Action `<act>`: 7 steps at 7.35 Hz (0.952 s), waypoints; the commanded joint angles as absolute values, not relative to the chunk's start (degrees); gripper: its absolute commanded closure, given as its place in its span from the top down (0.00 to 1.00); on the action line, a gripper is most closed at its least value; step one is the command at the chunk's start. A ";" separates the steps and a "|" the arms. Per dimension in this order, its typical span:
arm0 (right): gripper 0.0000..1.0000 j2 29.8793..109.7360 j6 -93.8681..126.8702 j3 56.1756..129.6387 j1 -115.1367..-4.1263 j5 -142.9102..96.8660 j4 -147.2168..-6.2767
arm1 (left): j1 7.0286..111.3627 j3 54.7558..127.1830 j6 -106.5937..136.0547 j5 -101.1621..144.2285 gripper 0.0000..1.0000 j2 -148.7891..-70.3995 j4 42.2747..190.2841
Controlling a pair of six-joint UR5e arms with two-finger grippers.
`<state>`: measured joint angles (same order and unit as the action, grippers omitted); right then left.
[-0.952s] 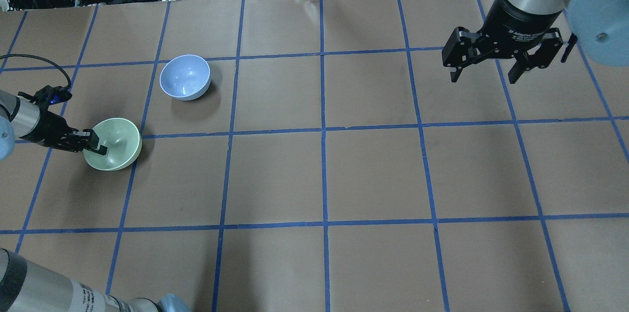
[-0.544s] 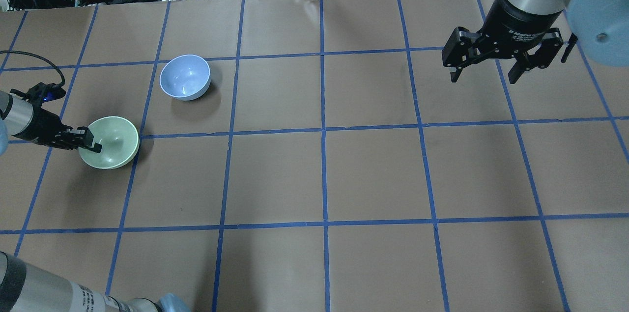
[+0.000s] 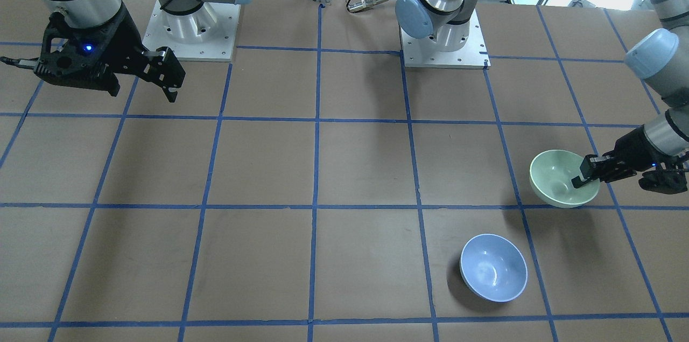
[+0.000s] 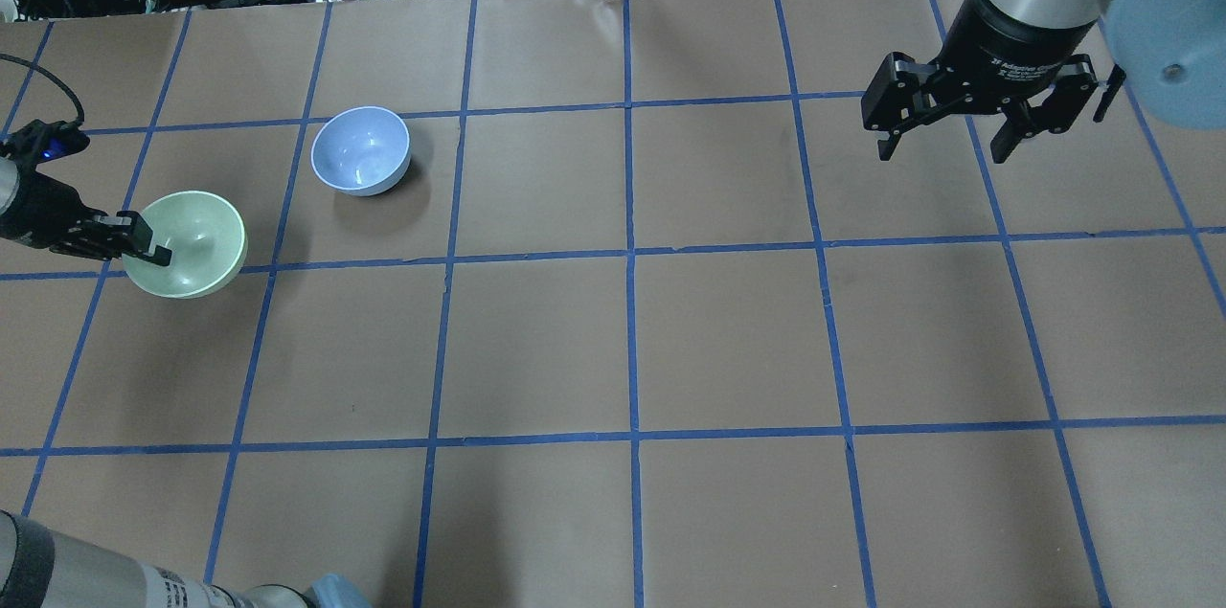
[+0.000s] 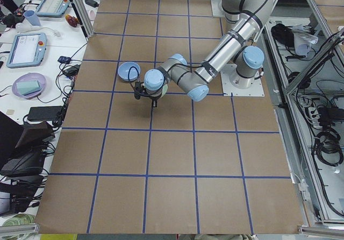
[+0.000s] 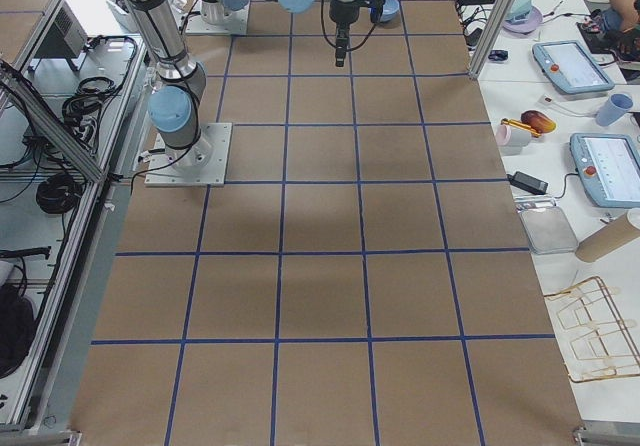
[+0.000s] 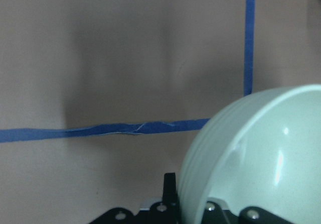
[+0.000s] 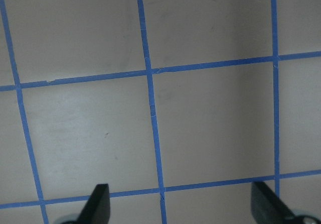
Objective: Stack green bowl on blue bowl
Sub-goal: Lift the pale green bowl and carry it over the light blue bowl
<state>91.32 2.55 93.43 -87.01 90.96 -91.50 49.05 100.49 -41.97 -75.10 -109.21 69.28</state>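
1. While your left end effector (image 4: 153, 252) pinches the rim of the green bowl (image 4: 199, 239), which seems lifted off the table (image 4: 728, 340), the blue bowl (image 4: 361, 150) stands near, farther forward and to the robot's right.
2. Your right end effector (image 4: 943, 153) hangs spread, well apart from both bowls.

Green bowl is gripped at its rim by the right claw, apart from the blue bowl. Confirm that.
Wrong claw: the left claw grips the green bowl at its rim, apart from the blue bowl. The overhead view shows it; the right claw hangs open, empty.
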 commanded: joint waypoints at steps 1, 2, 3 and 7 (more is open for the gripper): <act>1.00 91.32 2.55 93.43 -87.01 90.97 -91.49 | 51.14 93.29 -39.48 -73.49 0.00 -109.86 75.91; 1.00 91.32 2.55 93.43 -87.01 90.97 -91.49 | 54.37 90.47 -34.50 -72.35 0.00 -110.21 78.03; 1.00 91.32 2.55 93.43 -87.01 90.97 -91.49 | 57.71 89.13 -29.93 -72.07 0.00 -110.65 78.05; 1.00 91.32 2.55 93.43 -87.01 90.97 -91.49 | 64.40 86.33 -15.86 -67.85 0.00 -114.33 75.42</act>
<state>91.32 2.55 93.43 -87.01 90.97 -91.50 61.91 87.96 -20.27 -68.49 -112.79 76.41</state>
